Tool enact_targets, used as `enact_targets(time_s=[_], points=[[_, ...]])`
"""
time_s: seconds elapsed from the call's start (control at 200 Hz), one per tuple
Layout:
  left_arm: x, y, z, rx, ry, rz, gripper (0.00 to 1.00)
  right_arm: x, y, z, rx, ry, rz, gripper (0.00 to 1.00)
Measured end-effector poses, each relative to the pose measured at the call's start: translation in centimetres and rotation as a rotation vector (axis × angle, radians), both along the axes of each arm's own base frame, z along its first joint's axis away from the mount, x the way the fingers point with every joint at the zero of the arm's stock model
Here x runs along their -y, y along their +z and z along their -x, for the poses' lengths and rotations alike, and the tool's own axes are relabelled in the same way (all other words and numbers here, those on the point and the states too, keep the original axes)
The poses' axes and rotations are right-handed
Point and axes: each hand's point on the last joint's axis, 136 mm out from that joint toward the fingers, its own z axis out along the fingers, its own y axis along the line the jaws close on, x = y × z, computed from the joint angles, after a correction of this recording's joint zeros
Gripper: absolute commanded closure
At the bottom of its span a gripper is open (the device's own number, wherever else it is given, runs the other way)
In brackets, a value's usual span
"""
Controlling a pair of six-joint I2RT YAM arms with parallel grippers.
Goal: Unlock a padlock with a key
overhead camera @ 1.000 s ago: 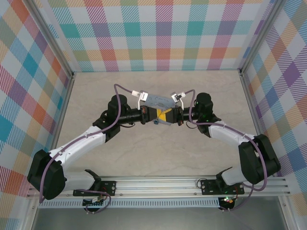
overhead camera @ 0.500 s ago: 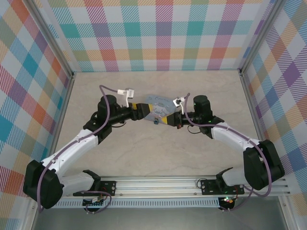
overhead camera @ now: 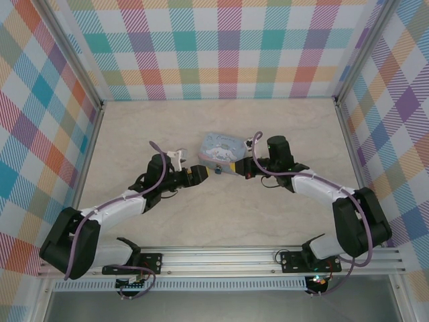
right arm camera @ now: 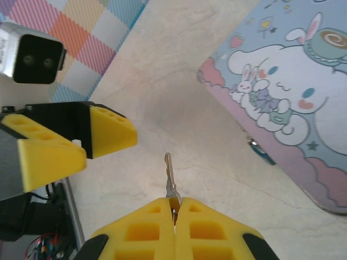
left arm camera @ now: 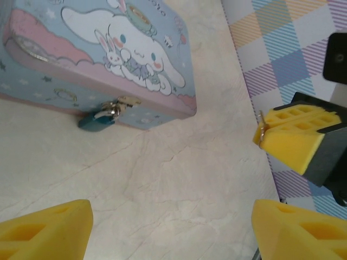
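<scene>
The key is half hidden in the right gripper clamping it; the padlock, shackle blurry against the tin, sits right of the left gripper, fingers spread wide

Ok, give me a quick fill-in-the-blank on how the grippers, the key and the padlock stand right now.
1. The right gripper is shut on the ____.
2. The left gripper has its jaws ____ and holds nothing.
3. The ____ hangs from the clasp on the side of the tin.
Missing words: key; open; padlock.
</scene>
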Motion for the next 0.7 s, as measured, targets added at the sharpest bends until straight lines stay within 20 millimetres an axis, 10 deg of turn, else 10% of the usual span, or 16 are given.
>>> enact_targets(time_s=[0.7], points=[[3.2,-8.6,-4.1,0.102,-0.064,-0.208,0.18,1.1,-3.2,-6.7,-0.013,-0.133,0.086,0.99]])
